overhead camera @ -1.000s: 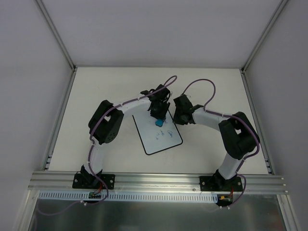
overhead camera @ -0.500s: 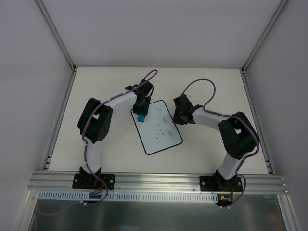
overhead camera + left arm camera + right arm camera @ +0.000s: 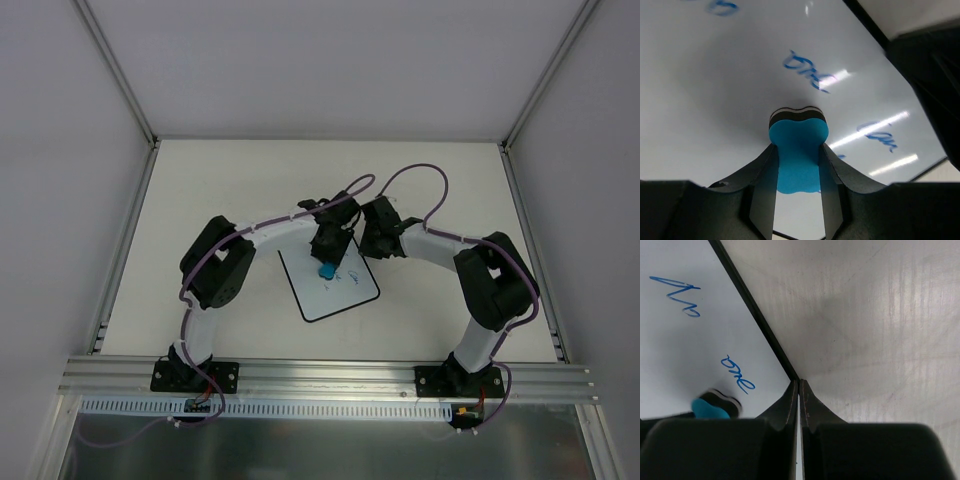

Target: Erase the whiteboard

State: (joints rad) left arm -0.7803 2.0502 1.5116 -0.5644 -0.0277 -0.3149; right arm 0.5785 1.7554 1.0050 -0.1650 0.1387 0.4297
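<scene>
From the overhead camera I see the left arm [image 3: 215, 265] on the left, bending up from its base and reaching right over the table [image 3: 220, 180]. The left gripper [image 3: 328, 262] points down over the whiteboard [image 3: 335, 300]. Its claw is pinching a blue eraser [image 3: 327, 270], and my left wrist feed shows the two dark fingers [image 3: 761, 175] clamped on either side of the eraser's blue body [image 3: 797, 150]. The eraser's dark lower face lies against the white surface. Just beyond it on that feed is a blue scribble [image 3: 802, 67], and more blue marks run off to the right.

The whiteboard lies flat near the middle of the table, between the two arms, turned at an angle to the table's edges. The eraser sits near its middle.

Further right, the right gripper [image 3: 366, 240] is at the board's upper right edge. On my right wrist feed its claw [image 3: 799, 390] is pressed together, with only a thin seam between the fingers. The tips meet the board's thin black rim where it borders the bare table [image 3: 880, 330]. I cannot tell whether they bear down on it. The same feed shows the white board [image 3: 675, 355] with two blue scrawls, and the eraser [image 3: 715, 405] blurred at the lower left. The right arm [image 3: 490, 285] curves back to its base at the far right.
</scene>
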